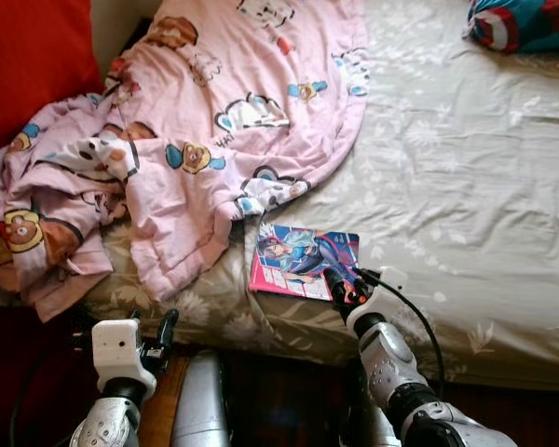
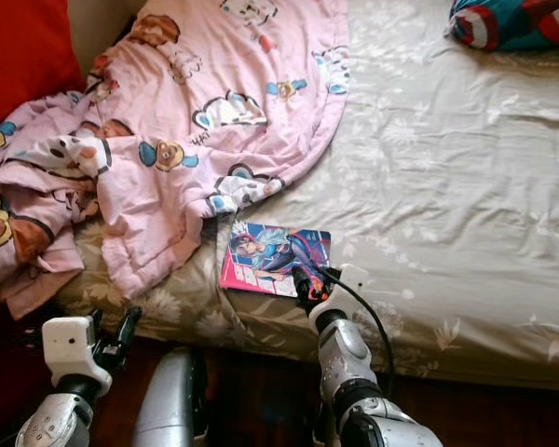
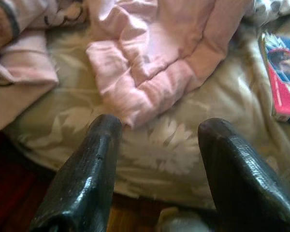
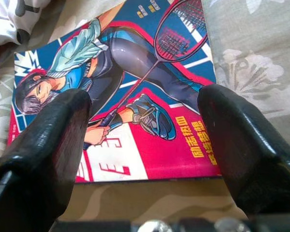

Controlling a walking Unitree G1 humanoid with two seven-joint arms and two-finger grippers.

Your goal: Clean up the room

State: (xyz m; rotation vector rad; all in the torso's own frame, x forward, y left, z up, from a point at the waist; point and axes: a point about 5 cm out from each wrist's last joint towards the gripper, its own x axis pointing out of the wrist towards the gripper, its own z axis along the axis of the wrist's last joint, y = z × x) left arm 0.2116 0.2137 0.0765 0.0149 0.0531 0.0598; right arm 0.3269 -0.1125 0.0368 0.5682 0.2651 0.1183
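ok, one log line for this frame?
right end effector: open, at comic book near edge | left end effector: open, low by bed edge | blanket: rumpled

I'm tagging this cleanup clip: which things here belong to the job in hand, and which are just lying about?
In the job:
- comic book on the bed
- right gripper, open, at the book's near edge

Lying about:
- pink blanket, rumpled
- red-and-blue bundle, far corner
- left gripper, open, idle below the bed edge

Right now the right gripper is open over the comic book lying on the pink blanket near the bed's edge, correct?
Not quite. The right gripper is open over the comic book, but the book lies on the grey floral sheet, beside the pink blanket; the left eye view shows it.
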